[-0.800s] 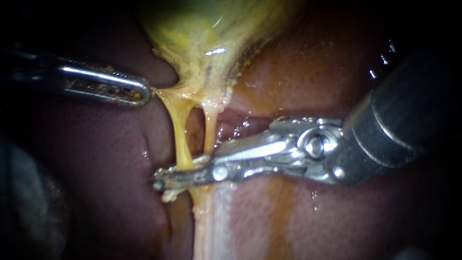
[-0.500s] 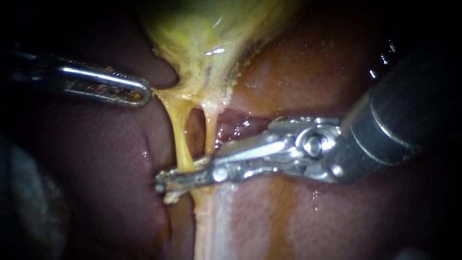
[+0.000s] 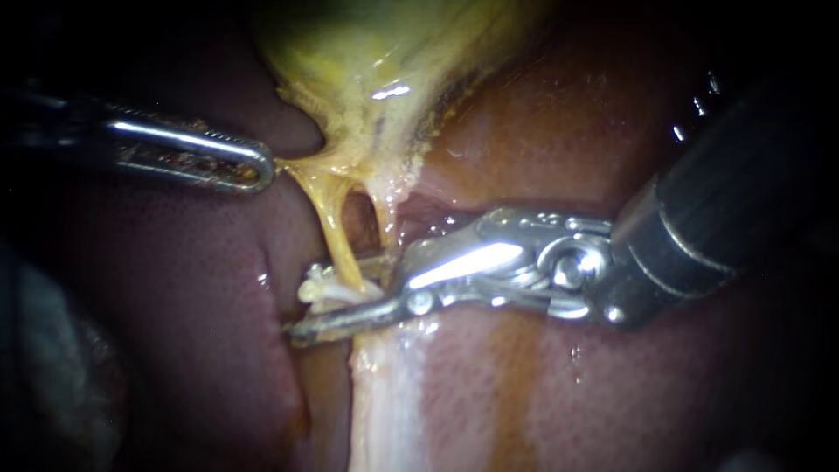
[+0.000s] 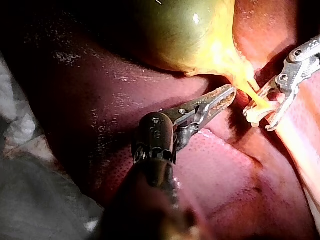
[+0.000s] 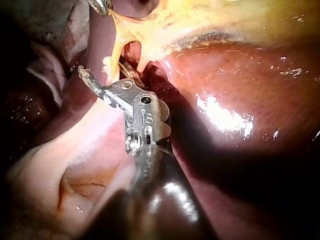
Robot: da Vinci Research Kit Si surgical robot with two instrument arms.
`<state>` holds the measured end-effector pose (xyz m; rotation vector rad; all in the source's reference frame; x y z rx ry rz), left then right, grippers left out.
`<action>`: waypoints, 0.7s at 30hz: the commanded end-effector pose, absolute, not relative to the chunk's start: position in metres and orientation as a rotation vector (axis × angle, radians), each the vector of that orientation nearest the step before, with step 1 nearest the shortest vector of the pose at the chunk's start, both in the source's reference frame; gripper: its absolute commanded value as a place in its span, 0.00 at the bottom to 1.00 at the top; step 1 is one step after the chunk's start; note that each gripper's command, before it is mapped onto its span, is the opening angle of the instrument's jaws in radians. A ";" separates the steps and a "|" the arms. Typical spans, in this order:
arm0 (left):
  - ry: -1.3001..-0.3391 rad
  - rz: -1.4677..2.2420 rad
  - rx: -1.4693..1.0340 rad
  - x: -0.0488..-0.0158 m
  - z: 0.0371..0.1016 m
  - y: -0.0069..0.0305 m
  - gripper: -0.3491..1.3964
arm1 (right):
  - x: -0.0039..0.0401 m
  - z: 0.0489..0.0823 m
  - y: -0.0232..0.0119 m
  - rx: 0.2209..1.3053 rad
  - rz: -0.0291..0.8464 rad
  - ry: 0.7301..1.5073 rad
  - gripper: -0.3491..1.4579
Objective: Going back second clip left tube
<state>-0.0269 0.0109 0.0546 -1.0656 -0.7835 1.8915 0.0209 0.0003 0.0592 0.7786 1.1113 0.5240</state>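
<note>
The left instrument [image 3: 262,166] comes in from the left. Its jaws are pressed together on the yellow lower edge of the gallbladder [image 3: 367,61], which is drawn out to a point toward the left.

Two tubes run from that edge toward the near side. The left tube [image 3: 336,232] is taut and yellow. The right tube [image 3: 384,218] is shorter and lies just beside it on the right.

A white clip [image 3: 322,287] sits across the left tube at its near end, with the dark red liver [image 3: 542,149] on both sides.

The right instrument [image 3: 336,301] reaches in from the right with its jaws spread. One long jaw lies just on the near side of the clip, pointing left past it. The other lies on the far side, close to the tubes. The clip and the clipped part of the left tube lie in the gap between them. The left wrist view shows the same, with the clip between the parted jaws. Whether either jaw touches the clip cannot be told.
</note>
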 end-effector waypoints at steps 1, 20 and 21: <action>-0.784 1.892 -1.066 -0.0269 0.0546 0.0109 0.00 | 0.0207 0.0592 0.0004 0.764 0.509 1.116 0.46; -0.785 1.893 -1.067 -0.0266 0.0547 0.0108 0.00 | 0.0114 0.0549 0.0007 0.527 0.288 1.188 0.47; -0.785 1.893 -1.067 -0.0266 0.0547 0.0108 0.00 | 0.0110 0.0547 0.0008 0.521 0.289 1.188 0.47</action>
